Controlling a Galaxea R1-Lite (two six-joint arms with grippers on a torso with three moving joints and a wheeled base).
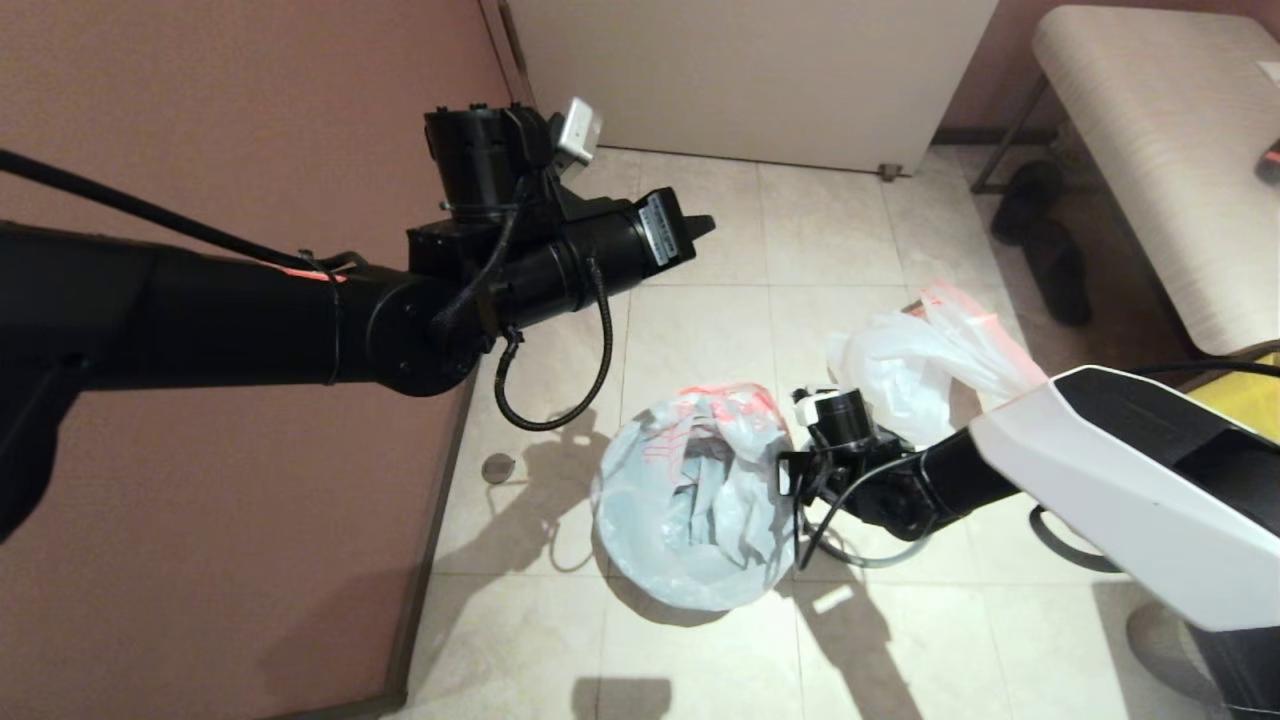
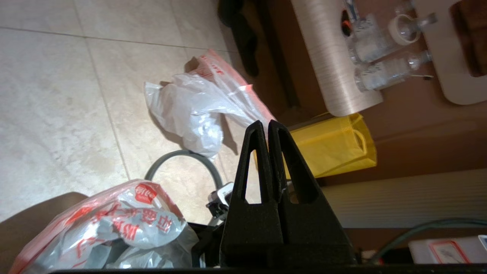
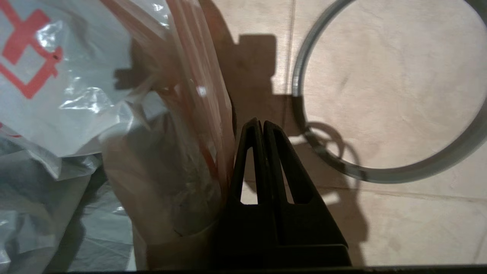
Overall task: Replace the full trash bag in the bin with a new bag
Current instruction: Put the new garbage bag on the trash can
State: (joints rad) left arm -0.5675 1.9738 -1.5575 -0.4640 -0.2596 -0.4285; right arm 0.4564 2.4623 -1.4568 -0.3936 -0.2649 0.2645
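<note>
The new bag (image 1: 690, 500), white with red print, is spread open over the bin, whose black body is hidden under it. The full trash bag (image 1: 920, 360) with pink handles lies on the floor behind and to the right. The bin's grey ring (image 3: 380, 173) lies flat on the tiles by the right arm. My right gripper (image 3: 258, 123) is shut and empty, low against the new bag's pink edge (image 3: 198, 95) at the bin's right side (image 1: 792, 478). My left gripper (image 1: 700, 225) hangs high above the floor, shut with nothing in it (image 2: 265, 123).
A brown wall (image 1: 200, 550) runs close on the left with a round floor drain (image 1: 497, 467) beside it. A bench (image 1: 1160, 150) holding bottles (image 2: 384, 72), dark slippers (image 1: 1045, 240) and a yellow bag (image 2: 335, 148) stand on the right. A white door (image 1: 750, 70) is behind.
</note>
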